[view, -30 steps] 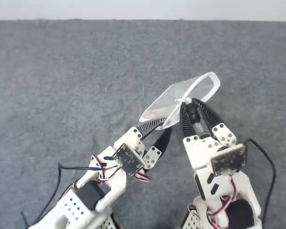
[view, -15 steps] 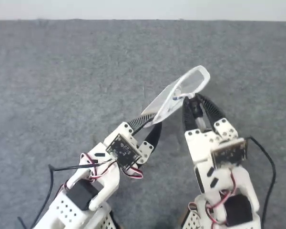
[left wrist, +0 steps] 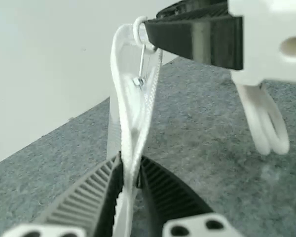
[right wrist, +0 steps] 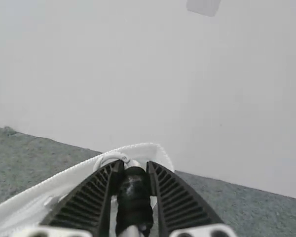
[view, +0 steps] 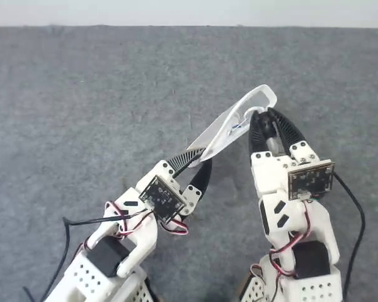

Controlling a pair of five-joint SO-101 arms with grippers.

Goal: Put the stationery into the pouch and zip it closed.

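A clear pouch [view: 236, 123] with a white zipper rim hangs tilted above the grey table. My left gripper [view: 198, 162] is shut on its lower edge; in the left wrist view the rim [left wrist: 130, 98] rises from between that gripper's [left wrist: 129, 180] jaws. My right gripper [view: 264, 116] sits at the pouch's upper end, shut on a black pen [view: 265, 139]. In the right wrist view the pen [right wrist: 133, 190] lies between the jaws, its tip at the pouch rim [right wrist: 138, 148] beside the zipper ring [right wrist: 113, 159]. The zipper ring [left wrist: 139, 30] touches the left finger.
The grey felt tabletop [view: 82, 100] stretches out on all sides, ending at a white wall [view: 176, 11] at the back. Black cables [view: 75, 233] trail beside both arm bases near the front edge.
The pouch has swung up and narrowed, its far end now higher. The right gripper moved forward and a little right with the pen. The left arm shifted left and forward.
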